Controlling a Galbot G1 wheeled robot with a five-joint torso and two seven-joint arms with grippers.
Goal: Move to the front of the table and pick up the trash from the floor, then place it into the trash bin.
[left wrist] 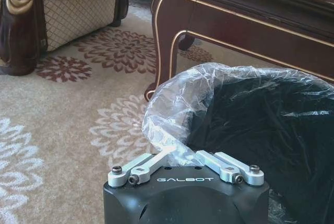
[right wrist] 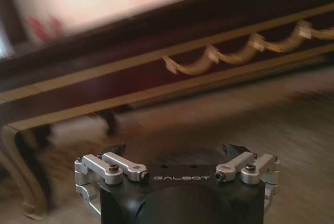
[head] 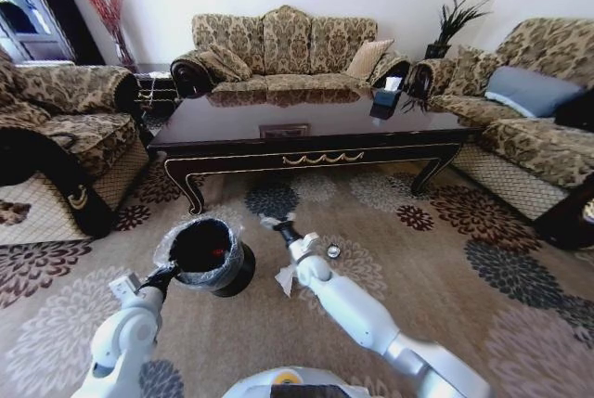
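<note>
The black trash bin [head: 209,254] with its clear liner stands on the patterned floor [head: 445,259] in front of the dark table [head: 306,134]. My left gripper [head: 165,276] is at the bin's near rim, shut on the rim and liner [left wrist: 177,145]. My right gripper [head: 272,224] hangs low over the carpet just right of the bin and faces the table's gold-trimmed apron [right wrist: 209,62]. It is open [right wrist: 175,150] with nothing between its fingers. A white crumpled tissue [head: 284,279] lies beside my right forearm. A small shiny round piece [head: 333,251] lies to the arm's right.
Patterned sofas ring the table: one behind it [head: 283,45], an armchair at the left [head: 65,138], another sofa at the right [head: 529,110]. A dark box [head: 385,101] sits on the table's right end. Something red [head: 219,251] lies inside the bin.
</note>
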